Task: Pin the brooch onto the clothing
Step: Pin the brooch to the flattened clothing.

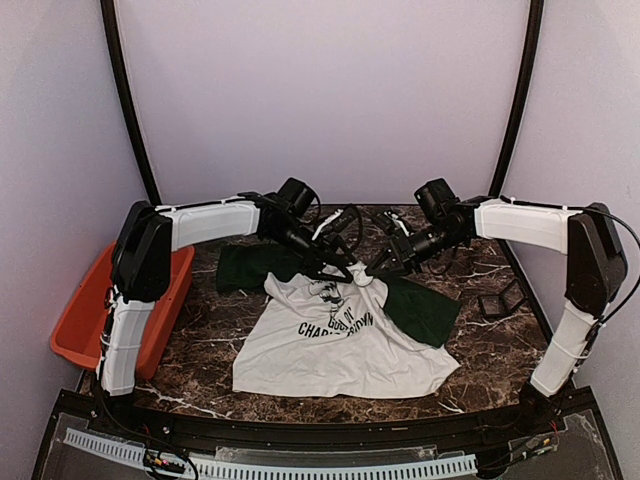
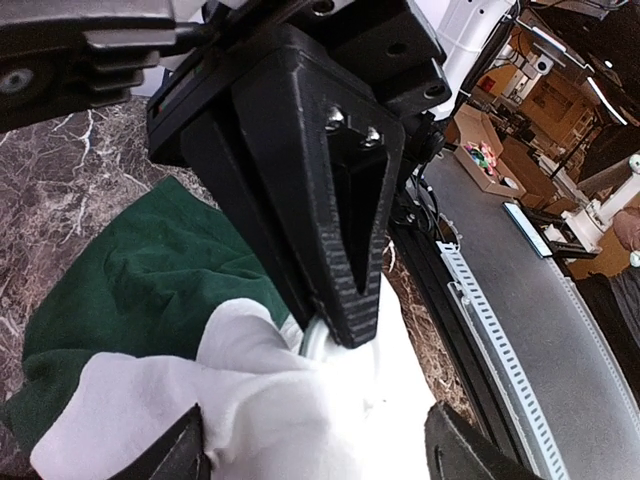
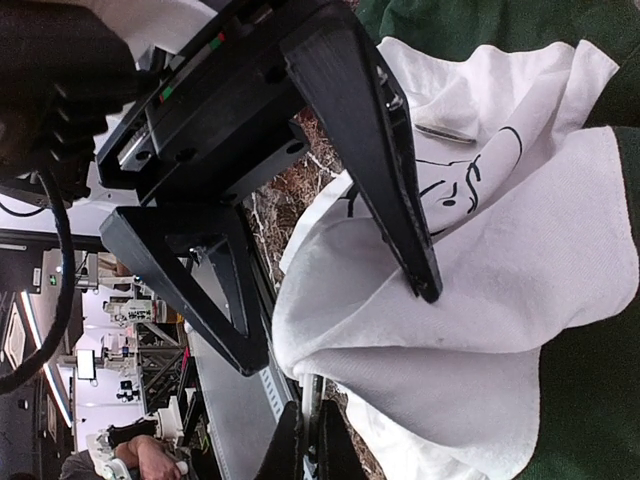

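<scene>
The clothing (image 1: 340, 345) is a white T-shirt with dark green sleeves, spread on the marble table with its collar at the far end. Both grippers meet over the collar. My left gripper (image 1: 345, 272) is open, and its fingers (image 2: 190, 445) straddle a raised fold of white cloth (image 2: 250, 400). My right gripper (image 3: 318, 415) is shut on a thin pale piece seen edge-on, apparently the brooch (image 3: 321, 385). Its rim (image 2: 310, 340) shows beside the right finger (image 2: 350, 290), pressed against the cloth fold. The brooch's face is hidden.
An orange bin (image 1: 90, 310) sits on the table at its left edge, beside the left arm. A small black wire stand (image 1: 500, 300) is at the right. The table (image 1: 200, 350) has a black rail along its front. A short grey sliver (image 3: 445, 130) lies on the shirt's print.
</scene>
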Motion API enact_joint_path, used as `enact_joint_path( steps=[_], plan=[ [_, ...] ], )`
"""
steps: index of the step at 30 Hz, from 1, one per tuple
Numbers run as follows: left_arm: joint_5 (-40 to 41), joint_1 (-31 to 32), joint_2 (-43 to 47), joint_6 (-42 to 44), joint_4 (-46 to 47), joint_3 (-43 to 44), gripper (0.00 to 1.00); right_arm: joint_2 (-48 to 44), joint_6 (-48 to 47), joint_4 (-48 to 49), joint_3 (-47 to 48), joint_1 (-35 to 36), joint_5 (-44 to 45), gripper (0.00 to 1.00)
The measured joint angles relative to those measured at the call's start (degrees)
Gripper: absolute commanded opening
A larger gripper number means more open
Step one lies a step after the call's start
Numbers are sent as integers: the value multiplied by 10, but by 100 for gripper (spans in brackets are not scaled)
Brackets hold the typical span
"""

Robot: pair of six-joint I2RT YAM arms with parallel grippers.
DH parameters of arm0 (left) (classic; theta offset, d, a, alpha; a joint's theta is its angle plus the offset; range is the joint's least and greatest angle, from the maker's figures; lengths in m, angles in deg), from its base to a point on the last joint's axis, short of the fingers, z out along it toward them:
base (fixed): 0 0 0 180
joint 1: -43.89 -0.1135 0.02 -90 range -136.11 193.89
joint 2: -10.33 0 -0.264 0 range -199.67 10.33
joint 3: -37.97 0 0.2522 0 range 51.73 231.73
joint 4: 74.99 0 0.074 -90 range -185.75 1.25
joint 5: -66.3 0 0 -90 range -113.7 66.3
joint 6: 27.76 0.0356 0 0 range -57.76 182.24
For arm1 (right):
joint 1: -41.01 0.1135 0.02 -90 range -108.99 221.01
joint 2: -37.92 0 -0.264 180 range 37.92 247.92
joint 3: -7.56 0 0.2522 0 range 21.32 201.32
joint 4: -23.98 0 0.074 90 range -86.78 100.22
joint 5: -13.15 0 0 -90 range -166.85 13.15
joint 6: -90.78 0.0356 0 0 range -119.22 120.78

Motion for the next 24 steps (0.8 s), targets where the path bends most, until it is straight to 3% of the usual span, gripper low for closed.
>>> enact_joint_path(
  steps=[24],
  plan=[
    [-18, 0, -23, -37, 10, 28, 51, 10, -9, -12, 0, 4, 3, 0]
  ],
)
